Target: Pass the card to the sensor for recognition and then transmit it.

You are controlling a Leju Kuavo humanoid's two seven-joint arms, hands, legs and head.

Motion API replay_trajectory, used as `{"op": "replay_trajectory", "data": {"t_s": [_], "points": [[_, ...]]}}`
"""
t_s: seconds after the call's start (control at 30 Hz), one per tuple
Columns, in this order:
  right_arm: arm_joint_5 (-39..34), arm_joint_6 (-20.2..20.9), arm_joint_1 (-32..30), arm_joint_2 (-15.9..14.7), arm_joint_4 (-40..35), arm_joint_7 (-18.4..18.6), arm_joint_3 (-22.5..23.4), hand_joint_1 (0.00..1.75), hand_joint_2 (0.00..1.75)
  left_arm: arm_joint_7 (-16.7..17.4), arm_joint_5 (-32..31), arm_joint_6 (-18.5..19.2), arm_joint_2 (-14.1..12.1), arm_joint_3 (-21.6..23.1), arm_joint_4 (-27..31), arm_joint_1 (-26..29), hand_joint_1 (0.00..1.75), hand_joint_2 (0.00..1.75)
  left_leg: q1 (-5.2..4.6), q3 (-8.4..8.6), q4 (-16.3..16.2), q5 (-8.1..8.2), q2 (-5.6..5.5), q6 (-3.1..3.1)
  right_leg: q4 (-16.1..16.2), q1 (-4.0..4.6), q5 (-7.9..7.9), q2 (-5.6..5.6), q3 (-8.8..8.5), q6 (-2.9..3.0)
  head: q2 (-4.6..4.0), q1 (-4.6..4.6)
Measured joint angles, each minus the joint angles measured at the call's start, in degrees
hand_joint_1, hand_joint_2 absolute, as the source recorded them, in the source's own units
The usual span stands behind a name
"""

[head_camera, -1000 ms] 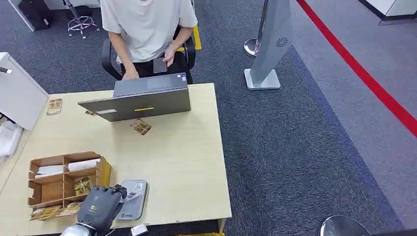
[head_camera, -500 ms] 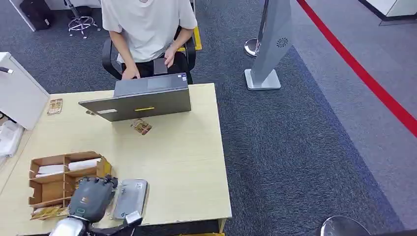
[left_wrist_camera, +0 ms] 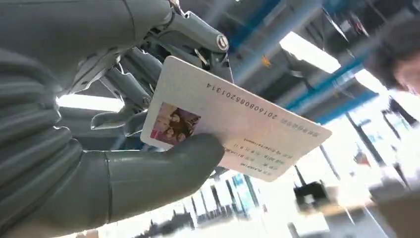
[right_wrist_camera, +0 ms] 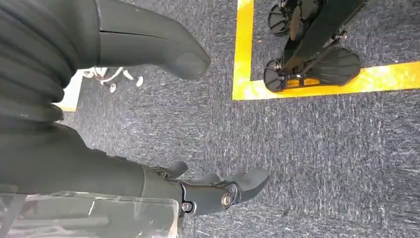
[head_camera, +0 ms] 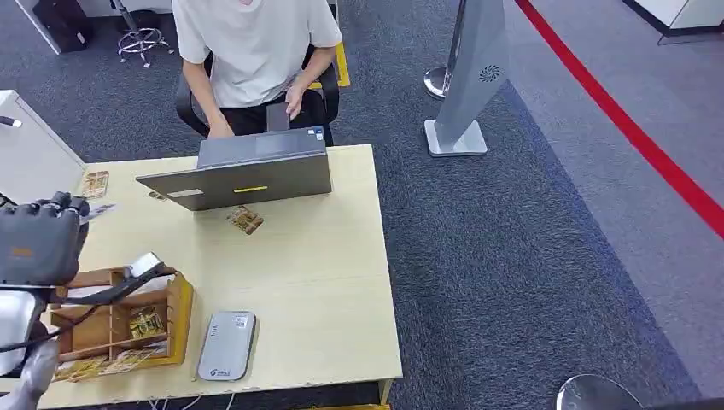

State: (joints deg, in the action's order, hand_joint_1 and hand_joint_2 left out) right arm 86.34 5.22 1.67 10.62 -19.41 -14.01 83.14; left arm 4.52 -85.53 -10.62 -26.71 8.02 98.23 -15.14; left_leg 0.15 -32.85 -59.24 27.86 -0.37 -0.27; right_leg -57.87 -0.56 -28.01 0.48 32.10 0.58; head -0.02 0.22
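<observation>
Wooden desk; left robot hand (left_wrist_camera: 124,148) pinches flat card (left_wrist_camera: 233,129).

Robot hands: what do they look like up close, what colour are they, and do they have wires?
The left hand is dark grey, with a small orange mark on its back and black cables running from the wrist. Close up, it has a ribbed grey cover, a thick smooth grey thumb and metal finger links with round screws. The right hand has the same ribbed cover, grey thumb and darker fingers.
</observation>
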Motion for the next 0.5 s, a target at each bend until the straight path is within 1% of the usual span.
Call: {"op": "replay_trajectory", "data": {"t_s": [0.17, 0.27, 0.37, 0.43, 0.5], "points": [[0.4, -0.3, 0.0, -0.6, 1.4, 0.0, 0.0, 0.0, 1.75, -0.6, -0.3, -0.3, -1.7, -1.5, -0.1, -3.3, 1.75, 1.75, 0.0, -0.01, 0.0, 0.0, 0.01, 0.0, 0.0, 0.0, 0.0, -0.01, 0.03, 0.0, 0.0, 0.02], [0.5, -0.6, 0.2, -1.1, 2.0, 0.0, -0.1, 0.0, 1.75, -0.3, -0.6, 0.8, -3.2, -1.5, -1.3, -6.0, 1.75, 1.75, 0.0, -0.03, 0.0, 0.0, 0.01, 0.0, 0.0, 0.0, 0.0, 0.0, 0.05, 0.0, 0.0, 0.0], [1.0, -0.7, 0.4, -1.4, 2.9, 0.0, -0.3, 0.0, 1.75, 3.6, -0.6, 1.6, -5.4, -1.0, -4.1, -9.4, 1.75, 1.75, 0.01, -0.02, 0.0, 0.0, 0.07, 0.0, 0.0, 0.0, 0.04, 0.06, 0.1, 0.05, 0.0, -0.02], [1.3, -0.7, 0.4, -1.6, 3.3, 0.0, -0.5, 0.0, 1.75, 5.7, -0.6, 1.5, -7.1, 0.6, -6.1, -11.3, 1.75, 1.75, 0.01, -0.02, 0.0, -0.01, 0.11, -0.01, 0.0, 0.01, 0.04, 0.06, 0.11, 0.07, 0.0, 0.0], [1.3, -0.8, 0.5, -1.7, 3.7, 0.0, -0.5, 0.0, 1.75, 6.7, -0.6, 1.5, -8.3, 1.8, -7.1, -11.9, 1.75, 1.75, 0.01, -0.02, 0.0, -0.01, 0.13, -0.01, 0.0, 0.01, 0.04, 0.09, 0.12, 0.07, 0.02, -0.02]]}}
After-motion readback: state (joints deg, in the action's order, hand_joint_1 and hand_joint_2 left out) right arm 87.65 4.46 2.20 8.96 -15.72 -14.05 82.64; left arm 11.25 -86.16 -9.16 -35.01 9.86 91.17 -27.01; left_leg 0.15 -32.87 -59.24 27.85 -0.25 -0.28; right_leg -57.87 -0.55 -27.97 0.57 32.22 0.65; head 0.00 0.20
